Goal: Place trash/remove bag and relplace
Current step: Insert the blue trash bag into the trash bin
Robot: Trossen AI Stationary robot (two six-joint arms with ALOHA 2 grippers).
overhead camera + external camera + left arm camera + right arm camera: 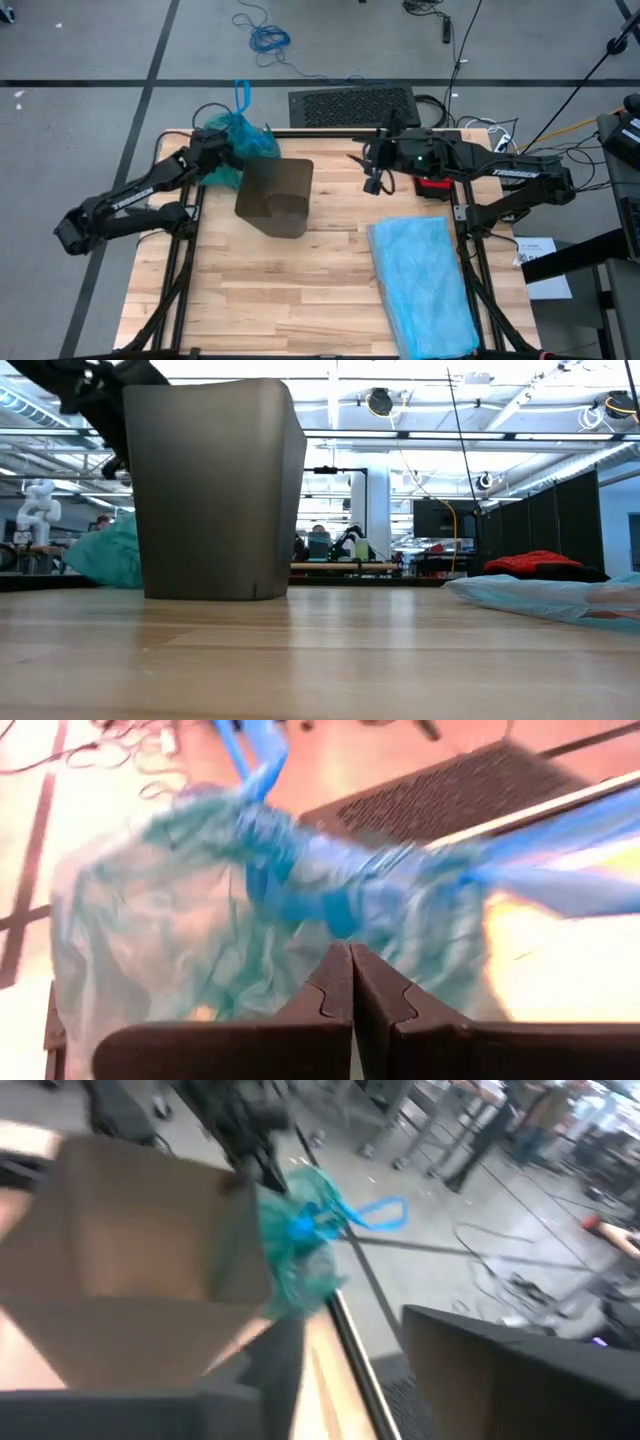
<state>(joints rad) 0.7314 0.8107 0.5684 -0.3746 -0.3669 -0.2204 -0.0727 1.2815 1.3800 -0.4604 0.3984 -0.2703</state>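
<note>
The left gripper (350,982), fingers pressed together and empty, moves over the teal-green bag (238,138) at the worktop's (300,290) far-left corner, just beyond the brown bin (275,196). Right of the bin hovers the part-open, empty right gripper (374,172); the sky-blue bag (422,280) lies nearer this arm.

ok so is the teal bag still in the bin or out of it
Out. The teal bag sits bunched at the table's far left edge beside the bin, below the left gripper's shut, empty fingers; the bin's opening shows no liner.
</note>
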